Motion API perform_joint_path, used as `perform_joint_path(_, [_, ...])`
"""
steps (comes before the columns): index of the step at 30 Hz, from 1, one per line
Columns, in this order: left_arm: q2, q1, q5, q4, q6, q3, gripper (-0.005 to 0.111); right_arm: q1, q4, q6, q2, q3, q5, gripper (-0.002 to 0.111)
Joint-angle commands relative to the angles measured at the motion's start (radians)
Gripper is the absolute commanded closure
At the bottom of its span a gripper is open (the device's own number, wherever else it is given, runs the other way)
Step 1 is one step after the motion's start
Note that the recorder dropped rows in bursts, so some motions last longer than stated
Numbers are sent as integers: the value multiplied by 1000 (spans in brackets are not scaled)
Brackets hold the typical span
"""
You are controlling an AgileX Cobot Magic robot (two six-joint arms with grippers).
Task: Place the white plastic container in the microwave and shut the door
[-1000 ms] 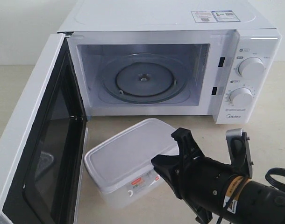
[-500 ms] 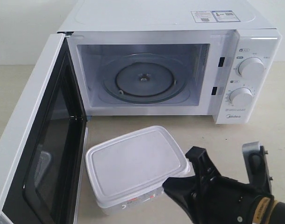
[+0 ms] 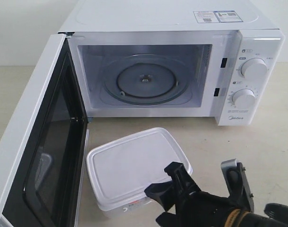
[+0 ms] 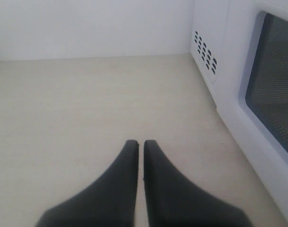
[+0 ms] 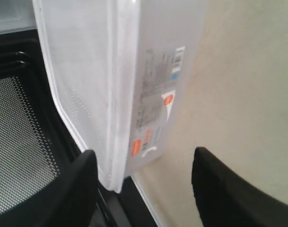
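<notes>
Worktop (image 3: 271, 142): pale beige, matte, flat. Plain surface with no pattern; the left wrist view shows a very faint streaky grain. It fills the foreground and both sides of the exterior view, running back to a straight line where it meets the wall. In the right wrist view it shows as a cream, slightly mottled patch.

Wall (image 3: 26, 28): plain white, unmarked, upright behind the worktop. It is seen at the upper left of the exterior view and as a band in the left wrist view. A soft grey shadow lies along the seam.
</notes>
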State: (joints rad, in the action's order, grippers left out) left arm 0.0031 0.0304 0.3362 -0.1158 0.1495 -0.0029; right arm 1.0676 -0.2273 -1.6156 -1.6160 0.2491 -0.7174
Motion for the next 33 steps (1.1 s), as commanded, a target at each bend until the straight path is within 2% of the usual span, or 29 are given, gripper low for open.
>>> perform_joint_path(1, [-3,-5,-1,1,7,3,102,0,-33,-7,-72,54,-76,55])
perform_joint_path(7, [-3,-5,-1,1,7,3,102,0,-140,-1,-117,93,-138,57])
perform_joint_path(12, [-3,-5,-1,1,7,3,102,0,-261,89,-118,102,-140,87])
perform_joint_path(17, [-3,-5,-1,1,7,3,102,0,-277,141,-122,128,-141,107])
perform_joint_path(29, [-3,-5,-1,1,7,3,102,0,-259,222,-107,134,-61,108])
perform_joint_path(33, [-3,-5,-1,1,7,3,102,0,-315,287,-67,132,-28,108])
